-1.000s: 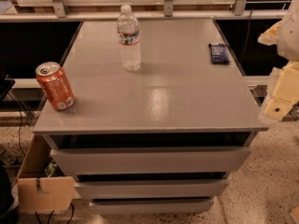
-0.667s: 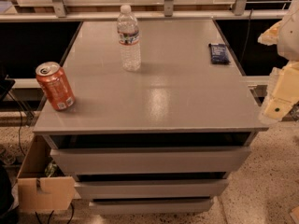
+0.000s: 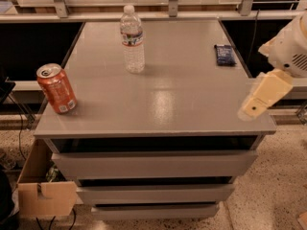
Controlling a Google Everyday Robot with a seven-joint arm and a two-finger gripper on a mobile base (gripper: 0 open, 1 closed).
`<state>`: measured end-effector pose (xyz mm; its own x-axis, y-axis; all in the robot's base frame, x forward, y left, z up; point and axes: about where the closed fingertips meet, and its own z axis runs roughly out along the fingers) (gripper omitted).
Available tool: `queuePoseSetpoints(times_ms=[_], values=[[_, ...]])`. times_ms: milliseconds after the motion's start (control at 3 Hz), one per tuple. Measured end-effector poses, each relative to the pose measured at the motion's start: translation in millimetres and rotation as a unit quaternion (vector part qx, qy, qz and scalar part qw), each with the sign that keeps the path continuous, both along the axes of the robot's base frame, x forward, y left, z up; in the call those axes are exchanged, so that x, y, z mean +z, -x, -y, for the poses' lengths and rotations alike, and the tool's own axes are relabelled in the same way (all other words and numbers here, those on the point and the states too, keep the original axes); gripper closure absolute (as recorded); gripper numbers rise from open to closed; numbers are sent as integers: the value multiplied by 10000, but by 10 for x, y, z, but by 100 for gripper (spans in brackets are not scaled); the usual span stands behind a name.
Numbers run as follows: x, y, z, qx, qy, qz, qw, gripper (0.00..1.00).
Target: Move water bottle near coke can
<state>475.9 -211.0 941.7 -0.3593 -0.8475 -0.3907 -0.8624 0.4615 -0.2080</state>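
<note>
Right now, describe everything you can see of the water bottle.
The water bottle is clear ribbed plastic with a white cap and a red, white and blue label band. It stands upright on the grey table, toward the far side, left of centre. Only the table touches it. The coke can sits apart at the near left edge, and the gripper hangs off the table's right edge, well clear of the bottle.

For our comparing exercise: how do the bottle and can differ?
The bottle is clear and taller; the can is orange-red and shorter. The bottle stands far back; the can sits by the left edge. Both stand upright on the table. The gripper hovers at its right edge.
</note>
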Motion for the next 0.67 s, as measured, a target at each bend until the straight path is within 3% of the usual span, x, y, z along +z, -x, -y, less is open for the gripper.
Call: queuePoseSetpoints(times_ms=[333,667], values=[[-281,-448,-170,-474,-594,94,9971,0],[-283,-446,-171,-470,-592,89,9971,0]])
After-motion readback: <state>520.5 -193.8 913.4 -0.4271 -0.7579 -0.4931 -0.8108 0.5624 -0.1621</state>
